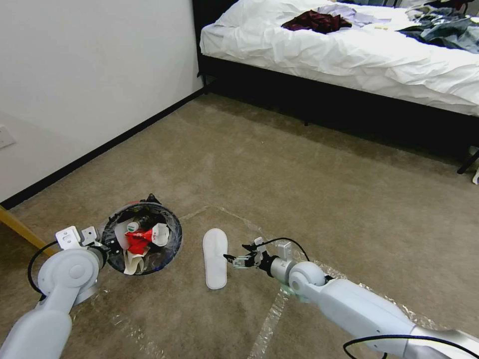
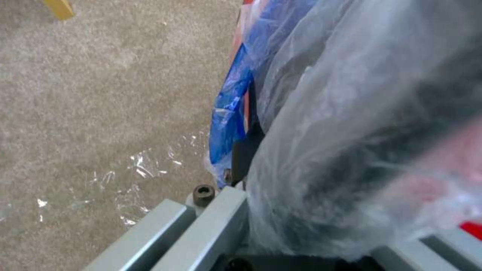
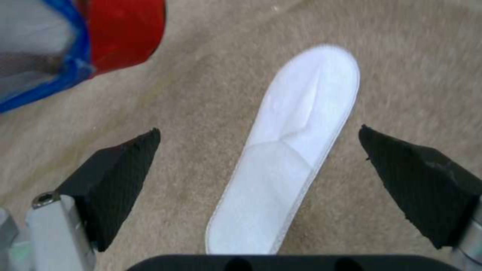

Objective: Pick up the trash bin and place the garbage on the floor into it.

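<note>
Holding: left gripper (image 1: 111, 244) pinches the trash bin (image 1: 172, 234) rim, litter inside.
Reaching: right gripper (image 1: 232, 260), jaws spread, beside white slipper (image 1: 215, 257).
Floor (image 1: 299, 179): carpet.

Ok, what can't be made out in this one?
- Left gripper fingers: the bin rim hides them in the head view, the bag in the left wrist view.
- Bin's lower contents: buried under the top litter.
- Slipper heel: cut off behind the right gripper body.
</note>
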Tool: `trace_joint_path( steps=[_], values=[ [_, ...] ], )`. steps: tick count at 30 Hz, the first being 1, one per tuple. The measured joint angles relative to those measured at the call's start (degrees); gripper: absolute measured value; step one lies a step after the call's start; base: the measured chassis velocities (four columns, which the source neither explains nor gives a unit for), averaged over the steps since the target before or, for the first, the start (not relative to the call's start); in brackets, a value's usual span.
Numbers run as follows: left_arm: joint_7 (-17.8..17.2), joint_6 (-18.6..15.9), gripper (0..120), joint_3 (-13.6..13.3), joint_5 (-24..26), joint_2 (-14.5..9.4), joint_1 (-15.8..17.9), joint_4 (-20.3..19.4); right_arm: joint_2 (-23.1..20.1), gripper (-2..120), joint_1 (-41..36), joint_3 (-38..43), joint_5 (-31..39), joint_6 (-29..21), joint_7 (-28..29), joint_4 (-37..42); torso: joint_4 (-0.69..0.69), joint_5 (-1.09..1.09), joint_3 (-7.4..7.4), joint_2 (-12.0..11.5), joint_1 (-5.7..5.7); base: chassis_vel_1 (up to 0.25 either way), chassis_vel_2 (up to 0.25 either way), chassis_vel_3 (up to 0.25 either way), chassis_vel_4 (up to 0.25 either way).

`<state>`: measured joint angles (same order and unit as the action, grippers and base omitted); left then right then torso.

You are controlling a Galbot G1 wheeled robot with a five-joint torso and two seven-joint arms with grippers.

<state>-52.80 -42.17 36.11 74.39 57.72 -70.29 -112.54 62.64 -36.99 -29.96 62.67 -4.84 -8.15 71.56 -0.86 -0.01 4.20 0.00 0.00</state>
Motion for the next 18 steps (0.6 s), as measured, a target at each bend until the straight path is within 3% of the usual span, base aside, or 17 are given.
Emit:
trace_joint_path(
  steps=[9, 18],
  values=[
    [0.7, 0.0, 0, -1.0, -0.6, 0.3, 0.0, 0.5, 8.3, 100, 0.3, 3.4, 0.0, 0.2, -2.3, -10.2, 0.0, 0.0, 0.0, 0.0, 0.0, 0.0, 0.0, 0.0, 0.0],
    [0.8, 0.0, 0, -1.9, -1.0, 0.5, 0.5, 0.8, 11.6, 100, 1.0, 4.1, 0.9, 0.2, -3.7, -15.4, 0.0, 0.01, 0.0, 0.0, 0.0, 0.0, 0.0, 0.0, 0.0]
  ],
)
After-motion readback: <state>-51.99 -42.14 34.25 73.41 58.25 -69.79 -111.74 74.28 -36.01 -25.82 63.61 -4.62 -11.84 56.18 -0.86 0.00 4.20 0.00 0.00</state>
